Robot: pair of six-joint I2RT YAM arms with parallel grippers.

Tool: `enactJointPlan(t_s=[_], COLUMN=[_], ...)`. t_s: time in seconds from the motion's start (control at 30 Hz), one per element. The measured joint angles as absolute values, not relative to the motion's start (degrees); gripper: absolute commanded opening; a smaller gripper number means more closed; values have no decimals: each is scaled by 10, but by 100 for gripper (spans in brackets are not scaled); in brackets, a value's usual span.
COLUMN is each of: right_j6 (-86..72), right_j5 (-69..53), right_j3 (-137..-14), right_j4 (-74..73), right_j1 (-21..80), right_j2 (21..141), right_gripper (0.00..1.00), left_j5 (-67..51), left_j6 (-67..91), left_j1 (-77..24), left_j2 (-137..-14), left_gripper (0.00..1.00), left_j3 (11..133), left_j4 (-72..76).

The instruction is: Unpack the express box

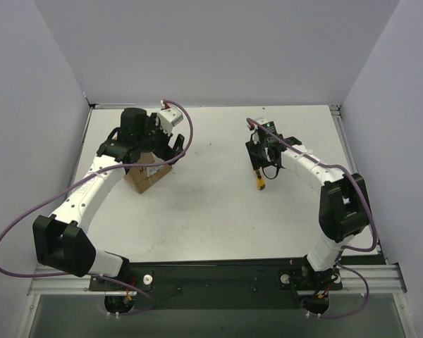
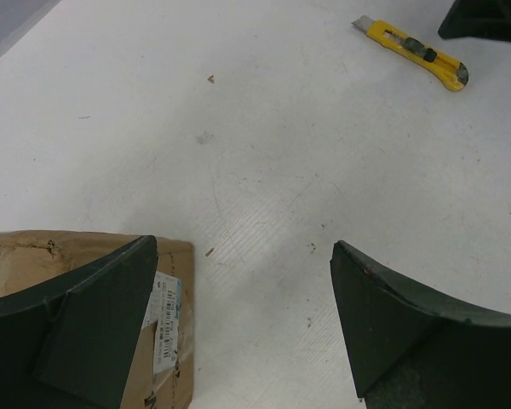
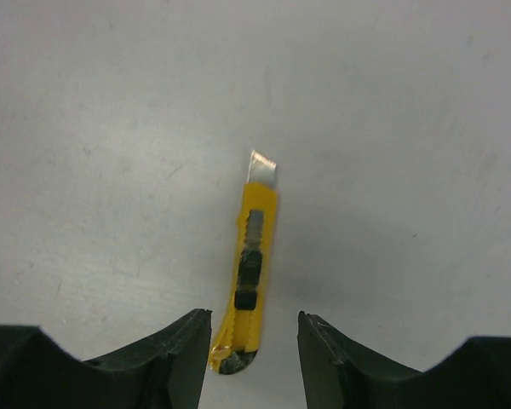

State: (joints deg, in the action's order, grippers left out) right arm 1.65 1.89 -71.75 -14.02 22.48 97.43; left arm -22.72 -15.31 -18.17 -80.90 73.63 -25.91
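Observation:
The express box (image 1: 146, 176) is a small brown carton on the table's left side. In the left wrist view it (image 2: 34, 256) sits at the bottom left, its white label (image 2: 166, 315) facing up. My left gripper (image 1: 168, 151) is open and empty (image 2: 243, 298). Its left finger (image 2: 85, 324) is over the box's edge and its right finger is over bare table. My right gripper (image 1: 257, 165) is open (image 3: 254, 341), low over a yellow-and-black utility knife (image 3: 251, 273). The knife lies on the table with its rear end between the fingers and its blade out.
The knife also shows in the top view (image 1: 259, 182) and at the far right of the left wrist view (image 2: 413, 53). The white table (image 1: 211, 211) is walled at the back and both sides. The arm bases stand at the near edge.

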Motion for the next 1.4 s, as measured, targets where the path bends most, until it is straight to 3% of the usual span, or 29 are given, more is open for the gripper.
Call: enactJointPlan(t_s=[0.3,0.83,1.4], right_j6=[-11,-10,9], right_j5=[-41,-43,-30], right_j3=[-678,-700,-722], right_j4=[-150,-140,-144], right_j1=[225,225,207], right_j2=[1007,1065,1074], right_gripper=[43,38,43], left_j5=[-227,-212,-212], left_j6=[-154,-152,-152], left_j1=[-182,-182,-182], left_j2=[-809,-796,-786], left_gripper=[92,92,92], left_j3=[735,710,704], left_j4=[-260,-269,-271])
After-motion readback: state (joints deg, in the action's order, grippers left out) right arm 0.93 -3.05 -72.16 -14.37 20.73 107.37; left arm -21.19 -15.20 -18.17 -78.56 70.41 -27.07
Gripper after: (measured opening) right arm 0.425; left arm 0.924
